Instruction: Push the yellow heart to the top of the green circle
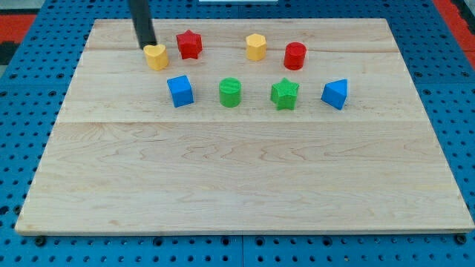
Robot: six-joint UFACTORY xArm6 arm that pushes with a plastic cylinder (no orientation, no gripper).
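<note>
Yellow heart (156,56) sits up-left of the green circle (230,93). My tip (148,46) touches the heart's upper-left edge. No jaws: a bare rod

Our rod (142,22) runs out of the view's top edge, so its upper part is cut off. Our tip (149,47) meets the yellow heart (156,56) at that block's upper-left edge; whether they actually touch, we cannot tell.
</note>
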